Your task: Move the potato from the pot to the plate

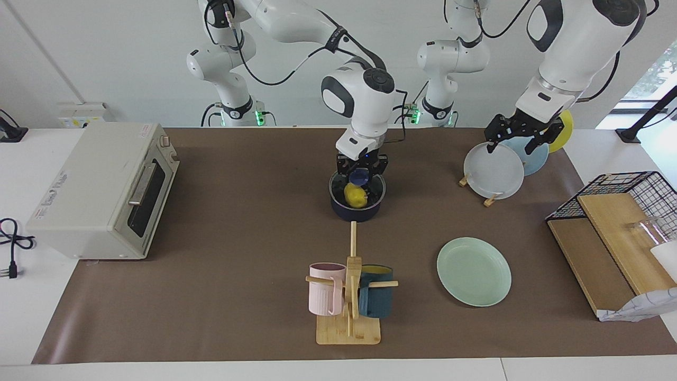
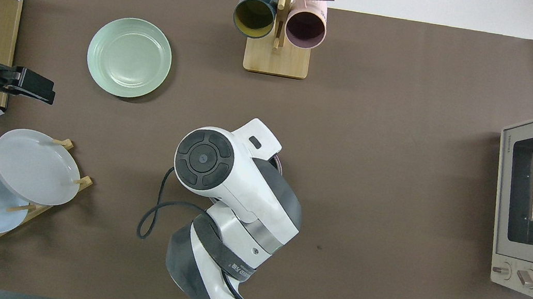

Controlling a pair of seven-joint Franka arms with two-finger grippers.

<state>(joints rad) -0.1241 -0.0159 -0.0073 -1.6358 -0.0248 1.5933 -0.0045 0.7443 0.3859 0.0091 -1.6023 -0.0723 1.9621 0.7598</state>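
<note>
On the brown-covered table (image 1: pixel 238 238), the boxy cream toaster oven (image 1: pixel 100 190) sits at the right arm's end, well apart from the work. At the middle, the small dark navy-blue round pot (image 1: pixel 355 214) stands upright, and the small bright yellow oval potato (image 1: pixel 356 196) lies inside it on the black bottom. The right hand (image 1: pixel 362 177) hangs low over the part of the pot nearer to the robots, its tips down at the rim. The potato shows just beside and below it, on the side away from the robots. This hand is partly open, but whether it touches the potato cannot be told. The potato's long axis seems to run roughly from the robots' side toward the wooden mug rack (image 1: pixel 350 296), slightly slanted, with a small tip pointing away from the robots. A grip would probably go best across its short width. Farther from the robots than the pot, toward the left arm's end, the round pale mint-green plate (image 1: pixel 474 271) lies flat with nothing on it. That sets the carry's direction. The left hand (image 1: pixel 521 138) waits open and holding nothing, near the pale grey plate (image 1: pixel 493 172) in its rack. It is well apart from the pot, so the right hand is far the nearer.
</note>
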